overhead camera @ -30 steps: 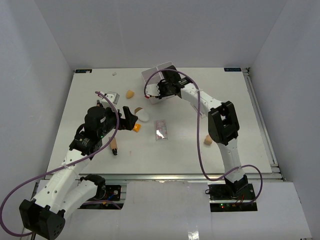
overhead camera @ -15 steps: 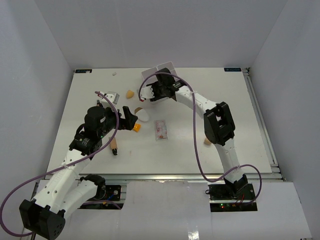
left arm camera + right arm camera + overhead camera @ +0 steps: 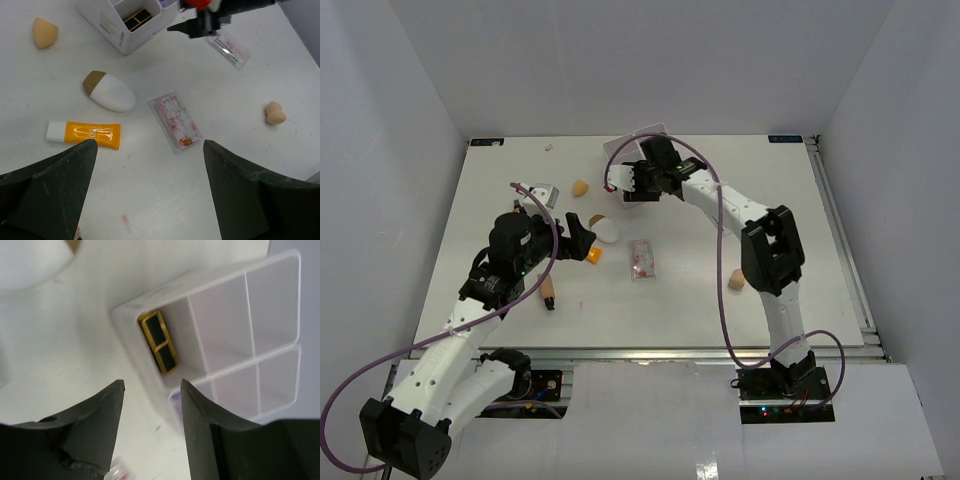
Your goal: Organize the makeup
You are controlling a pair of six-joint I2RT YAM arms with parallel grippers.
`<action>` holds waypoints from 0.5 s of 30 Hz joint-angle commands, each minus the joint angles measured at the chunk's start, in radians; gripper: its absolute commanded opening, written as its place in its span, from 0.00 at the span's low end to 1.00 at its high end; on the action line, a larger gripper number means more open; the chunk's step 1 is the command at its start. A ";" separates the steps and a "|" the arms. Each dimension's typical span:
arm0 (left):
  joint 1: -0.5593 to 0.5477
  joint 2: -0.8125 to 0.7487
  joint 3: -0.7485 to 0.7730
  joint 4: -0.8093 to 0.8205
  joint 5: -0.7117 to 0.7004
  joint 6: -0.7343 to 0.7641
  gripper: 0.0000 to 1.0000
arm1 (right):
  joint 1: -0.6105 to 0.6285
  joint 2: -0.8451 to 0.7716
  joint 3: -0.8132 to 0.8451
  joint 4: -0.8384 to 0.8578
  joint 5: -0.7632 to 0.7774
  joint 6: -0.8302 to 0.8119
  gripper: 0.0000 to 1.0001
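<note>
The makeup lies scattered on the table. An orange tube [image 3: 85, 134], a white bottle with a brown cap [image 3: 110, 92] and a clear pink palette [image 3: 177, 121] sit just ahead of my left gripper [image 3: 150, 165], which is open and holds nothing. Beige sponges lie at the left [image 3: 45, 32] and right [image 3: 275, 112]. A white-red packet [image 3: 229, 47] rests beside my right gripper [image 3: 152, 390]. That gripper hangs open over the near wall of the white box [image 3: 220, 325]. Black-gold lipsticks [image 3: 159, 342] lie in one compartment. A tan bottle with a dark cap [image 3: 548, 292] lies beside the left arm.
The white box [image 3: 642, 148] stands at the back middle of the table, with my right gripper [image 3: 620, 185] at its front. A small silver object [image 3: 545, 193] lies at the back left. White walls close in the table on three sides.
My right gripper's jaws have spread apart at the front of the box, and its wrist has shifted slightly. The left arm has not moved.
</note>
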 commanded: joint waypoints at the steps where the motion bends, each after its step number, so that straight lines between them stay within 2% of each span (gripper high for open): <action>1: 0.005 0.032 -0.016 0.038 0.117 -0.006 0.98 | -0.107 -0.383 -0.225 -0.136 -0.345 0.336 0.55; 3: 0.005 0.075 -0.017 0.043 0.152 -0.022 0.98 | -0.219 -0.501 -0.355 -0.144 -0.531 0.434 0.57; 5: 0.005 0.116 -0.016 0.044 0.191 -0.048 0.98 | -0.317 -0.638 -0.495 -0.152 -0.648 0.520 0.62; 9: 0.005 0.195 -0.013 0.032 0.291 -0.103 0.98 | -0.462 -0.856 -0.759 -0.139 -0.697 0.603 0.67; 12: 0.005 0.205 -0.033 0.017 0.317 -0.159 0.98 | -0.503 -0.990 -0.908 -0.054 -0.676 0.676 0.72; 13: 0.005 0.200 -0.035 0.010 0.307 -0.173 0.98 | -0.522 -1.029 -0.964 0.005 -0.688 0.721 0.75; 15: 0.005 0.185 -0.029 -0.013 0.256 -0.195 0.98 | -0.598 -1.115 -1.106 0.143 -0.728 0.817 0.89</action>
